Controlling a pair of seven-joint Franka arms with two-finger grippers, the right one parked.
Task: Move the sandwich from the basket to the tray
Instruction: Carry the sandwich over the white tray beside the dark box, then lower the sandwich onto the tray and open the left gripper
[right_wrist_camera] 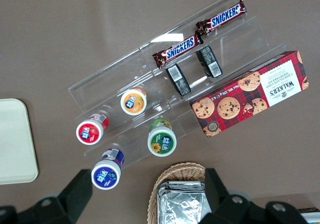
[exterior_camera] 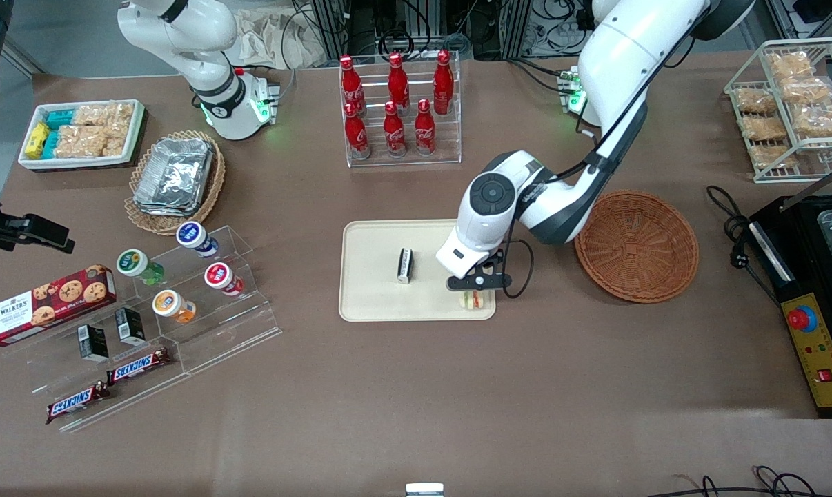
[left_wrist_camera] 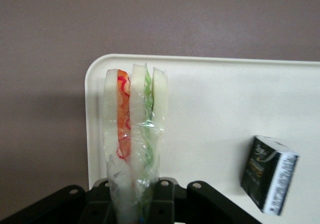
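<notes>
Front view: the gripper (exterior_camera: 476,290) is hanging over the tray (exterior_camera: 371,304), its fingers clamping the sandwich (exterior_camera: 473,300); the basket (exterior_camera: 637,246) is sitting beside it.

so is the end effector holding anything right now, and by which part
Yes: the end effector is shut on the plastic-wrapped triangular sandwich, pinching one end of the wedge across its bread faces, over a corner of the flat cream rectangular tray.

Seeing gripper (left_wrist_camera: 134,204) clamped on the plastic-wrapped sandwich (left_wrist_camera: 134,119) at a rounded corner of the cream tray (left_wrist_camera: 215,98), black-and-white packet (left_wrist_camera: 268,174) on the tray nearby, brown table (left_wrist_camera: 45,58) around.
</notes>
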